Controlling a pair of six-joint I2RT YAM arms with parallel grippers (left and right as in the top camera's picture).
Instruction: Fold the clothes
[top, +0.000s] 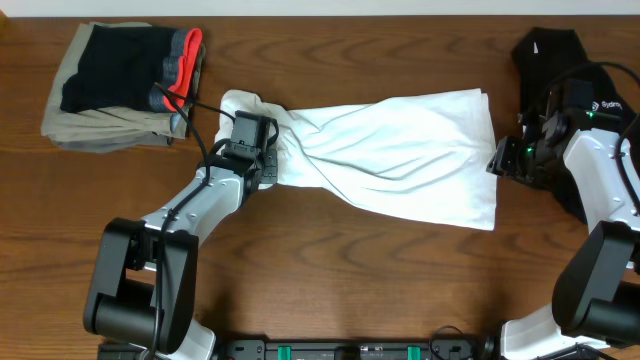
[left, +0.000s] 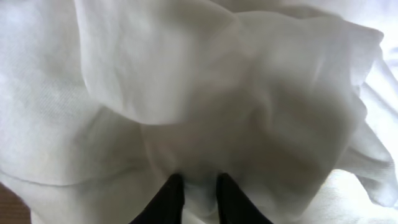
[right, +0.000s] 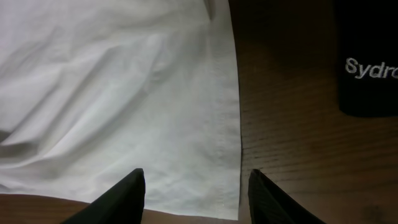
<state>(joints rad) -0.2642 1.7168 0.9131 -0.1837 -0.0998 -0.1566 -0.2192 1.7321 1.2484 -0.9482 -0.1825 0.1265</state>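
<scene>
The clothes (top: 400, 150), a white T-shirt, lie stretched across the middle of the table, bunched at the left end and flat at the right. My left gripper (top: 268, 165) is at the bunched left end. In the left wrist view its fingers (left: 171, 199) stand close together with a fold of white cloth (left: 199, 93) between them, not yet pinched. My right gripper (top: 497, 160) is at the shirt's right hem. It stands open (right: 197, 177), with one finger (right: 134, 186) over the cloth's corner (right: 186, 124) and the other over bare wood.
A folded stack of beige, black and grey-red garments (top: 120, 85) lies at the back left. A black top with white lettering (top: 555, 60) (right: 367, 62) lies at the right, partly under the right arm. The wooden table (top: 350, 270) shows in front.
</scene>
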